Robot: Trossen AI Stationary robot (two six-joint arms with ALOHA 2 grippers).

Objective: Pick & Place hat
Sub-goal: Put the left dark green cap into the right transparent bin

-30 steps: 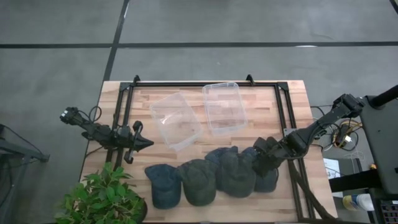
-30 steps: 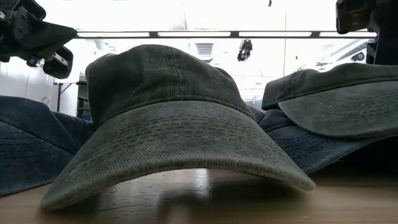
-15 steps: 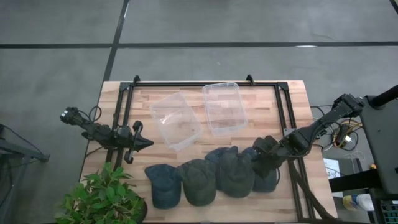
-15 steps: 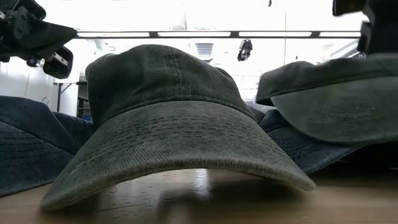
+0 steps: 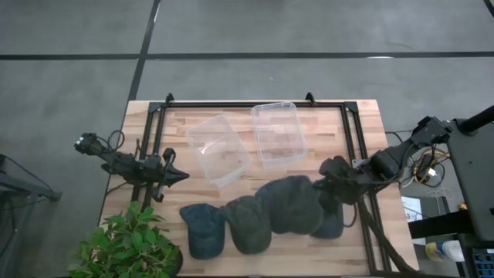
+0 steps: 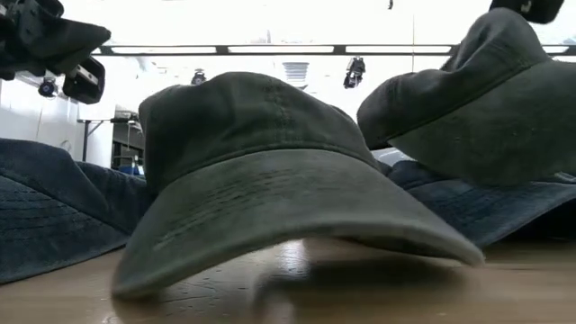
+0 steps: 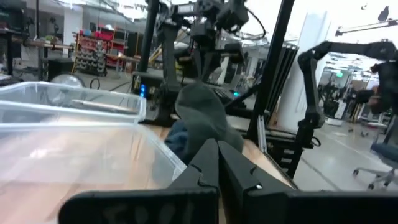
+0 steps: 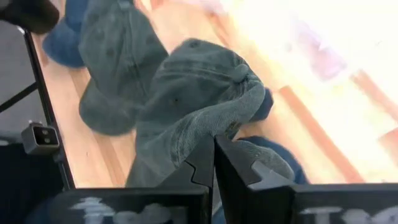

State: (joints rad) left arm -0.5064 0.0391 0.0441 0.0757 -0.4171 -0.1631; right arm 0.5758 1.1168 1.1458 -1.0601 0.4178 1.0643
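A row of hats lies along the table's near edge. The grey-green hat (image 5: 291,205) (image 6: 468,108) is raised at its right end, where my right gripper (image 5: 332,181) (image 8: 213,144) is shut on it. To its left lie a dark green hat (image 5: 247,224) (image 6: 270,171) and a blue hat (image 5: 204,230). Another blue hat (image 5: 332,225) lies partly under the raised one. My left gripper (image 5: 179,177) (image 7: 217,149) hangs shut over the table's left part, touching nothing. My right gripper pinches a bunched fold of the hat's crown (image 8: 219,124) between its two fingers. The fingers come slanting down from the table's right side. The hat hangs tilted below them, over its neighbours; whether it is clear of them I cannot tell.
Two clear plastic containers (image 5: 218,149) (image 5: 278,133) stand at the table's middle and far part. A potted plant (image 5: 127,243) stands at the near left corner. A black frame (image 5: 158,131) runs around the table's edges.
My right gripper has shut on the grey-green hat and gone up with it. The hat's right end has risen, and the hat now hangs tilted. The dark green hat beside it has shifted a little.
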